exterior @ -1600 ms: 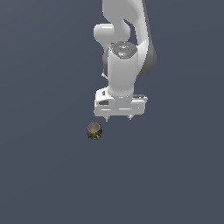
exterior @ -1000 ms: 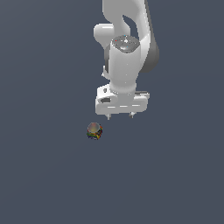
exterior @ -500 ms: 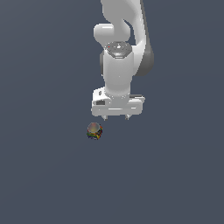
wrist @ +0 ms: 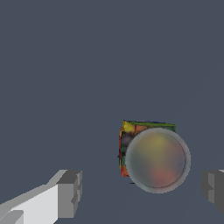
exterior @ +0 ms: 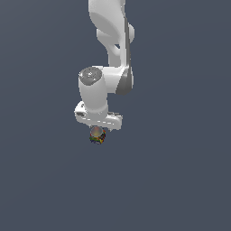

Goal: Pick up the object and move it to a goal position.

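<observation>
The object is a tiny roundish lump with a greyish-brown top and mottled red, green and yellow sides. It lies on the dark grey floor directly under my gripper. In the wrist view the object shows between my two grey fingers, nearer to one of them. My gripper is open and holds nothing. The fingers do not touch the object. In the exterior view the fingertips show just below the white hand.
The white arm rises from the hand toward the top of the exterior view. The plain dark grey floor lies all around. No other objects show.
The gripper has moved toward the exterior view's left and lower, from beside the object to directly above it. The object has not moved.
</observation>
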`<state>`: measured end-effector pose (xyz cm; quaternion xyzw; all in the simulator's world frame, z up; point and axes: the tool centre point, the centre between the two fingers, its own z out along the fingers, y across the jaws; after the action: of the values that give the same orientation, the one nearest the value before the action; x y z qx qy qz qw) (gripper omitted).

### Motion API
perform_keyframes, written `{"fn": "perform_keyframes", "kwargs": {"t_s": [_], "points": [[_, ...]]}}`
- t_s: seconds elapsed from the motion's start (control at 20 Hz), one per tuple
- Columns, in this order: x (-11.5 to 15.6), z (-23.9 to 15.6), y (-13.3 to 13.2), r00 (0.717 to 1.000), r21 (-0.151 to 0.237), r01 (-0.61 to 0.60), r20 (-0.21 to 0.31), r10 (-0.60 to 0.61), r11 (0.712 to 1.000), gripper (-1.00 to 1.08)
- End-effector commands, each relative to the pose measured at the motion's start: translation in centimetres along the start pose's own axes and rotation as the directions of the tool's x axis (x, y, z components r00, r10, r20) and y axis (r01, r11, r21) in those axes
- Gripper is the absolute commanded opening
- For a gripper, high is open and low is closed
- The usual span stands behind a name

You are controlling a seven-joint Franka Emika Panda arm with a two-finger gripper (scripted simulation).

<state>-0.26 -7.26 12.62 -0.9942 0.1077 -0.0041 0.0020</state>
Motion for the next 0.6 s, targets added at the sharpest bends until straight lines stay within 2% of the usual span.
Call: {"fn": "perform_keyframes", "kwargs": {"t_s": [0.0, 0.15, 0.55], "points": [[-0.1, 1.2, 1.6, 0.999, -0.003, -0.046, 0.004, 0.046, 0.999, 1.00], [-0.1, 1.8, 2.5, 0.998, -0.005, -0.070, 0.007, 0.070, 0.998, 1.00], [-0.2, 3.1, 2.4, 0.998, -0.005, -0.066, 0.008, 0.066, 0.998, 1.00]]}}
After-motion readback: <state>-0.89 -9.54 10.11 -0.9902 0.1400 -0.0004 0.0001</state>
